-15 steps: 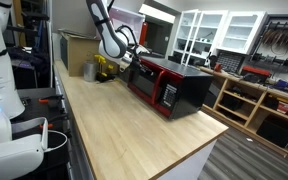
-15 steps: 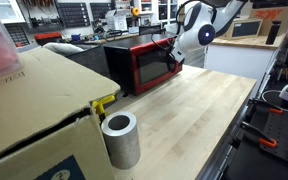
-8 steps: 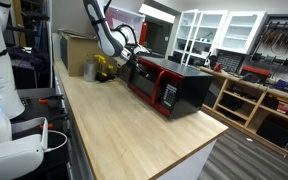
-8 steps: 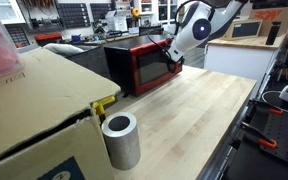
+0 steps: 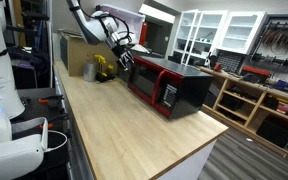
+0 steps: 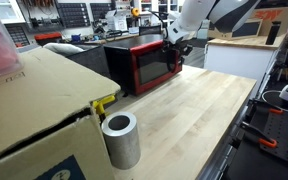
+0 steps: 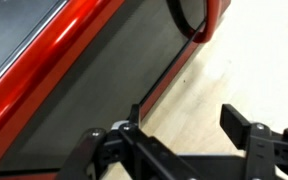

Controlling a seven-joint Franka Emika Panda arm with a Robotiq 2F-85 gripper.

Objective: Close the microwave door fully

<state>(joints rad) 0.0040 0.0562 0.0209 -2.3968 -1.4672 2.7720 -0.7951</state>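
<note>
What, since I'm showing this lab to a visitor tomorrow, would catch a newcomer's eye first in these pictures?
The glossy red-fronted microwave on the pale wooden counter stands out most, with the robot's gripper hanging by its upper edge, open in the wrist view. Nearer the camera in an exterior view, a big cardboard box and a grey cylinder fill the foreground.
</note>
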